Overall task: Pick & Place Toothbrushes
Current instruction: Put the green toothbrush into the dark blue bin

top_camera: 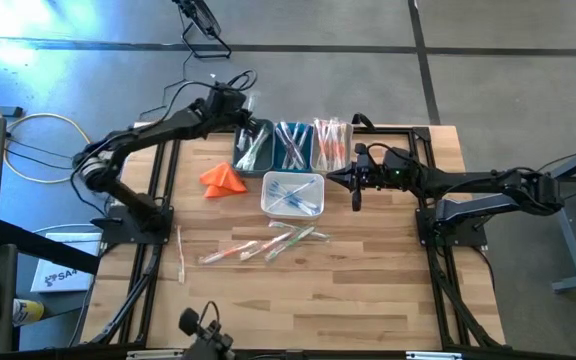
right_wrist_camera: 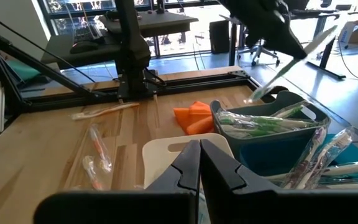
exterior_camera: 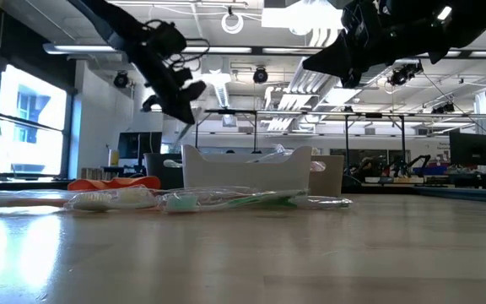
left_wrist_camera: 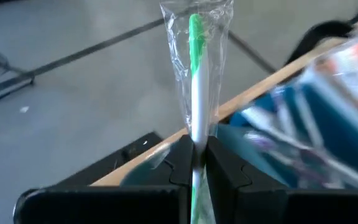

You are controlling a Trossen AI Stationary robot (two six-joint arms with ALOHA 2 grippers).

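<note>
Green toothbrush (left_wrist_camera: 197, 93) upright in left gripper (left_wrist_camera: 197, 165)

Light wooden desk (top_camera: 348, 290) with black metal frame. Orange folded cloth (top_camera: 223, 180) near left rear, just beside teal bin (top_camera: 252, 148). Row of three bins along rear edge: teal bin, blue bin (top_camera: 292, 146), beige bin (top_camera: 330, 146). White tray (top_camera: 293, 195) sits in front of them, near desk centre. Grey floor around desk; cables (top_camera: 28, 140) at left.
</note>
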